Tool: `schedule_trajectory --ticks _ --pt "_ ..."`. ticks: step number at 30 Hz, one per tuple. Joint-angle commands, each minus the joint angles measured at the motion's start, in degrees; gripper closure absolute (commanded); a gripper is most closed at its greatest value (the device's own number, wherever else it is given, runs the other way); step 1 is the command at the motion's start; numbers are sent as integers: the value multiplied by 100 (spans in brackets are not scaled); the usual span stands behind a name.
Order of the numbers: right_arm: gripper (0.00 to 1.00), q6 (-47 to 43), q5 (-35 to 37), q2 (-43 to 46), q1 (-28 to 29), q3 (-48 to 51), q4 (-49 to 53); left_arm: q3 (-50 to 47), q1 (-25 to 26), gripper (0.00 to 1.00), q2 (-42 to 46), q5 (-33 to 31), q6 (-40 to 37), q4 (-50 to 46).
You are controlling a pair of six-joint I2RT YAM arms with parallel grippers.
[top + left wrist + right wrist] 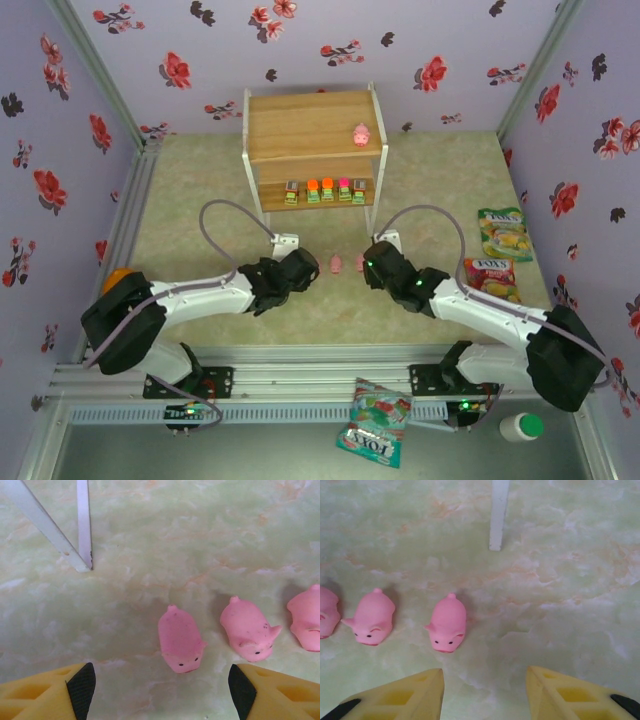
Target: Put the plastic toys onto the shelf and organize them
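The shelf (pixel 310 140) stands at the back of the table, with one pink pig (pixel 361 135) on its top board and several blocky green-based toys (pixel 328 190) in a row on its lower board. Three more pigs (pixel 336 264) (pixel 359 263) lie on the table between my grippers. My left gripper (pixel 305 266) (pixel 162 692) is open, and a pig (pixel 181 640) lies just ahead of its gap, with two others (pixel 247 630) (pixel 306 622) to the right. My right gripper (pixel 372 262) (pixel 485 695) is open and holds nothing. Its nearest pig (pixel 449 624) lies ahead and to the left.
White shelf legs (pixel 85 525) (pixel 499 515) stand just beyond the pigs. Snack bags lie at the right (pixel 503 232) (pixel 491 277) and at the near edge (pixel 378 420). A white bottle with a green cap (pixel 521 427) stands at the near right. Floral walls enclose the table.
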State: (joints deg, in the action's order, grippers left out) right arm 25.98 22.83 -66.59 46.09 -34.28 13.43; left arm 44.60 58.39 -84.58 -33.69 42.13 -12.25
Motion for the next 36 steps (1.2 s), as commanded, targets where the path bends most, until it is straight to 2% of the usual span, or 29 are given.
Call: schedule_trajectory --ticks 1,16,36 --pt "52 -110 -18 104 -81 161 -495 184 82 25 -171 -295 311 -240" --pt "54 -45 -108 -7 -125 396 -817 518 126 29 -586 -402 550 -519" --pt "58 312 -283 -767 -119 87 -872 481 129 30 -714 -387 649 -480"
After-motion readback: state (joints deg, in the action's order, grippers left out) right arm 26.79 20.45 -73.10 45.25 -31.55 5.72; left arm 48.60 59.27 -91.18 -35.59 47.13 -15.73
